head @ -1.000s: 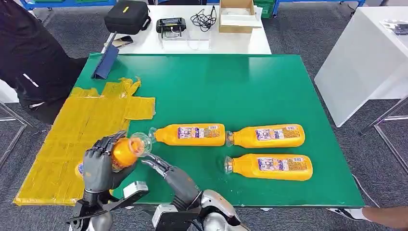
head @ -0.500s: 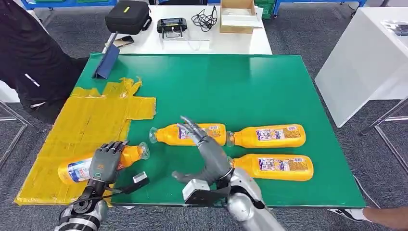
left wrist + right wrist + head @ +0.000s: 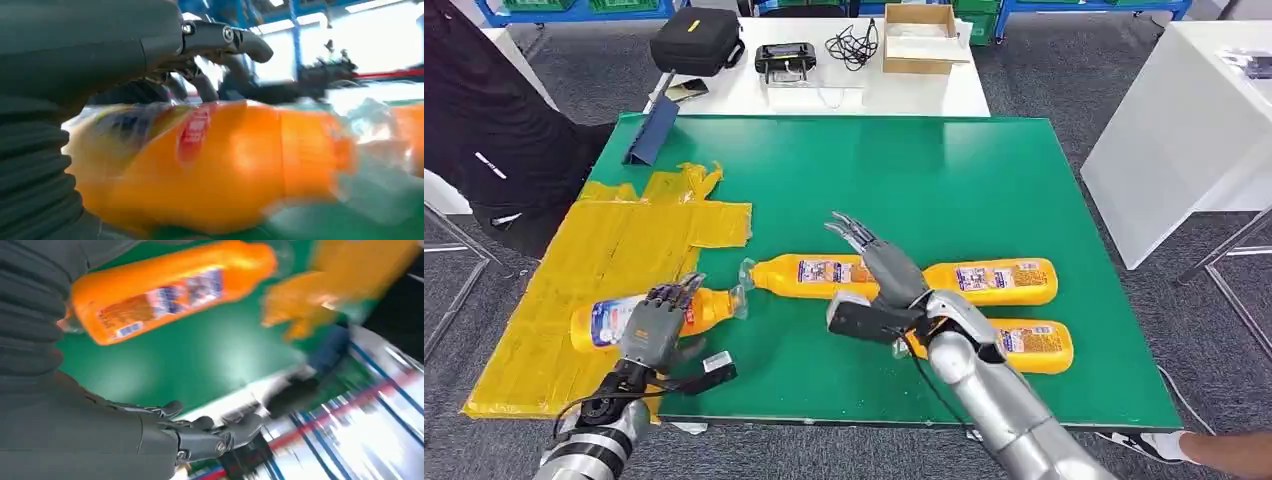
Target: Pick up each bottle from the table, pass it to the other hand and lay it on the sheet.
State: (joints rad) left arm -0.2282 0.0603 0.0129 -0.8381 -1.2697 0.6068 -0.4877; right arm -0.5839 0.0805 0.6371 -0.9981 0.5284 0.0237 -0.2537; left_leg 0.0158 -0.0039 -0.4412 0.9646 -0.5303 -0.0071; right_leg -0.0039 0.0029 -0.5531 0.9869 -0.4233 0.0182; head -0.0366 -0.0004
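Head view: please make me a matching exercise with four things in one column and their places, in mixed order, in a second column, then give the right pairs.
Things:
1. left hand
2. right hand
3. black case
4. cardboard box

Places:
A. white table, far right side
B. on the bottle lying at the yellow sheet's edge
C. white table, far left side
D. open above the middle bottles on the green table

Pairs: 1-B, 2-D, 3-C, 4-A

left hand lowered bottle onto sheet, right hand withdrew
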